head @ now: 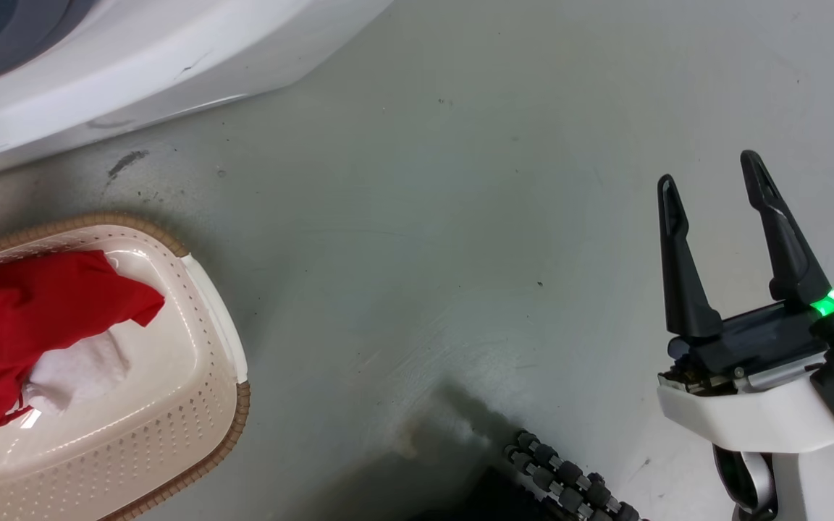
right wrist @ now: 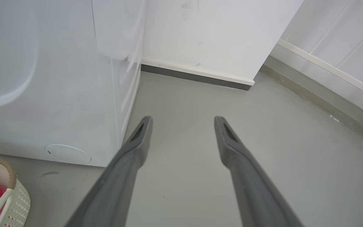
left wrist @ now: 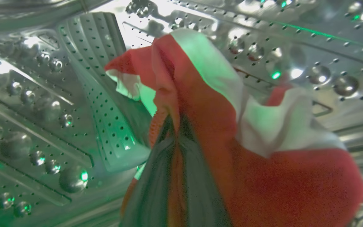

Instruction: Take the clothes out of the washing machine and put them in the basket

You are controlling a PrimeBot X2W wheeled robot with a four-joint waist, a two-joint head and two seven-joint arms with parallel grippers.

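One limp red garment [left wrist: 216, 132] sat pinched at a bunched fold in left jaws (right jaws gaped empty).

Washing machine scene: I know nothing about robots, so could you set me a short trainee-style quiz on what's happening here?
1. True or false: the right gripper holds cloth.
2. What lies in the basket? A) a red garment B) shoes C) nothing
3. Fill in: the left gripper is clamped on a red-and-white garment inside the ___.

Key: 1 false, its fingers are spread over bare floor; 2 A; 3 drum.
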